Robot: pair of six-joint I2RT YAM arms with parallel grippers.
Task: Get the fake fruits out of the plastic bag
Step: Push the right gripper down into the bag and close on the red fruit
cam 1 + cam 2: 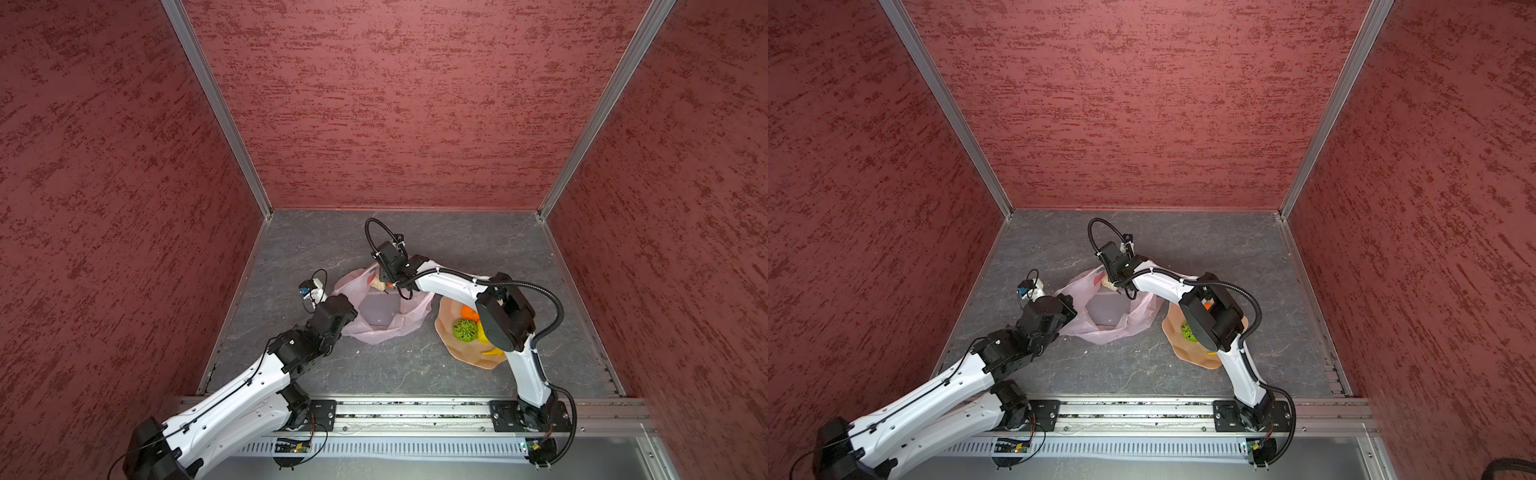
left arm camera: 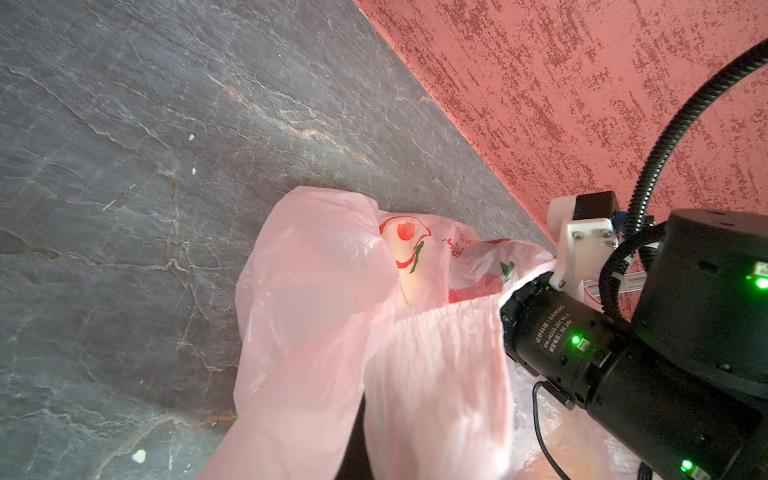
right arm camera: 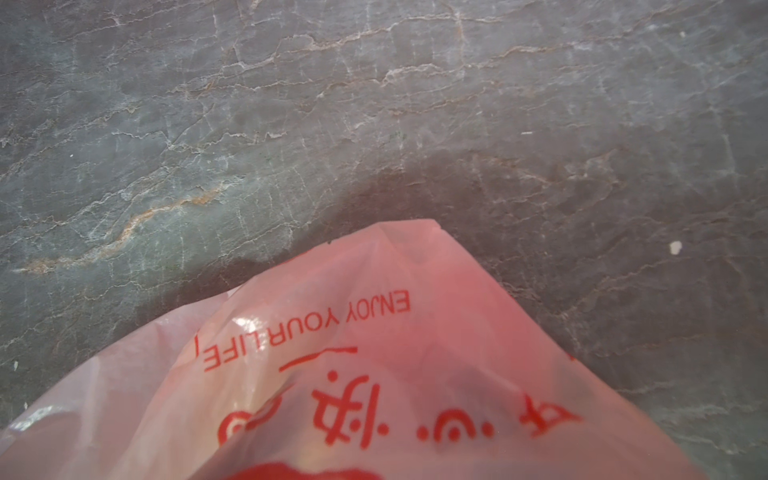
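**Bag.** The plastic bag [image 1: 411, 318] lies mid-table [image 1: 415, 374], slack and spread, with its mouth gaping upward. Its near half shows only bare film.

**Fruits left in the bag.** A cream piece [image 1: 377, 284] sits at the bag's far end. A small red-orange shape is touching it, too hidden to name.

**Fruits already out.** The green ball [image 1: 464, 329], orange [image 1: 468, 311], lemon [image 1: 481, 330] and banana [image 1: 492, 352] rest in the tan dish [image 1: 446, 332], just beside the bag on the right arm's side.

**Left gripper.** The left gripper [image 1: 349, 311] is clamped shut at the bag's left rim. The film runs taut toward it in the left wrist view, so it is judged to be pinching the bag and holding the mouth wide.

**Right gripper.** The right gripper [image 1: 388, 282] points down into the bag's far end, directly over the cream piece. Its fingers are hidden under the wrist in both top views and are absent from the right wrist view. It is part open; whether it is holding anything cannot be told.

**Governing relation.** The remaining fruit lies straight below the right gripper, at the far end of the bag, well away from the left gripper. The right arm is plainly the nearer. The lift is judged to go straight up through the mouth, then across to the dish.
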